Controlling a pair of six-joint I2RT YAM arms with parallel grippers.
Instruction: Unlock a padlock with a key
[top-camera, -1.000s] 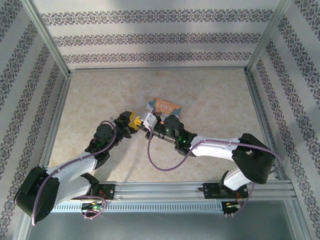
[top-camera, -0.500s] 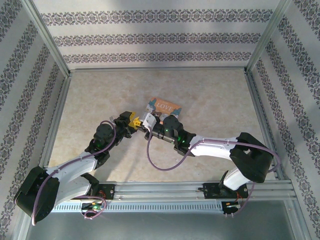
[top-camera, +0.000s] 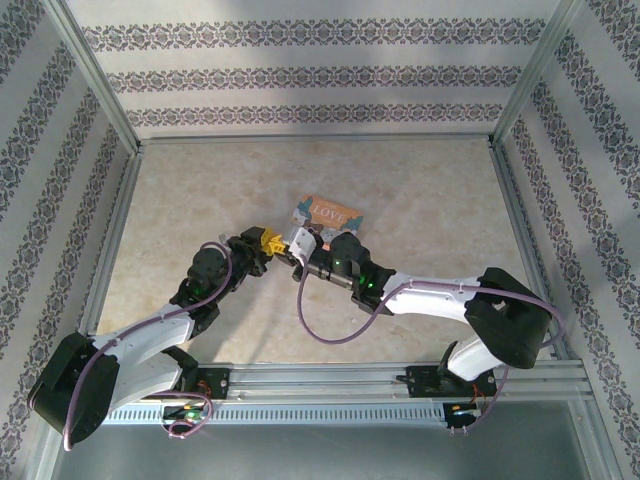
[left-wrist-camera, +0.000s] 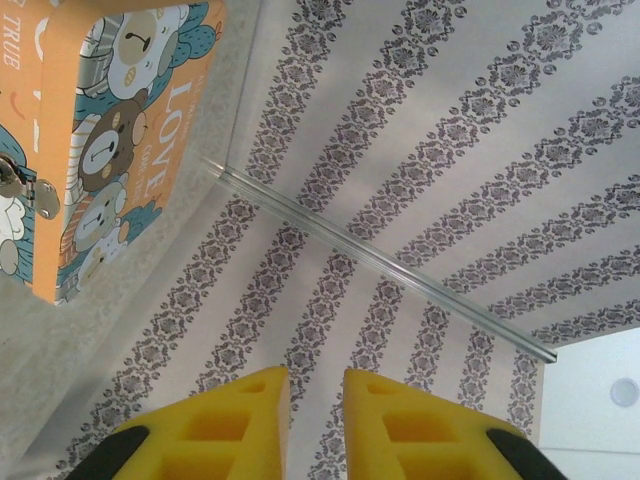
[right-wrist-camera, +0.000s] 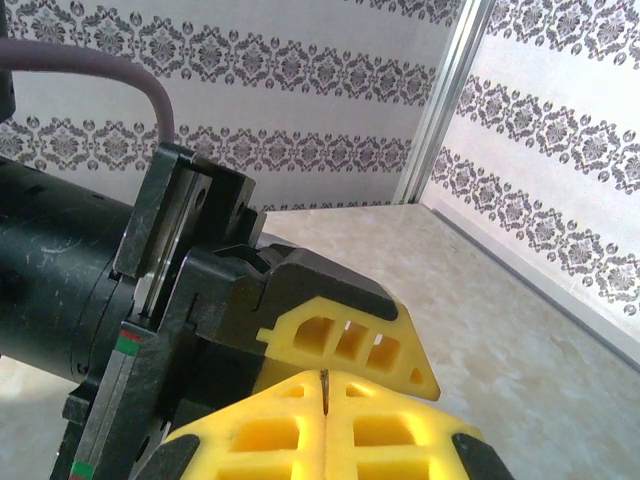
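**A:** What is the top camera giving you?

**B:** I am watching the left gripper and the right gripper meeting tip to tip over the table. They are just in front of the LOVE bear-print box. From up here I cannot tell how either pair of jaws is standing.

**A:** And the left wrist?

**B:** I am seeing its yellow fingers standing slightly apart, with a narrow gap and nothing in it. The box is lying at the upper left. A small silvery-and-dark piece is sitting at the box's cropped left edge. It is looking like the padlock, though too little of it is showing to be sure.

**A:** Right wrist?

**B:** Here the yellow pads are pressing together and pinching the key, a thin grey sliver at their seam. One yellow finger of the left gripper is sitting just above those tips. I cannot tell whether it is touching them.
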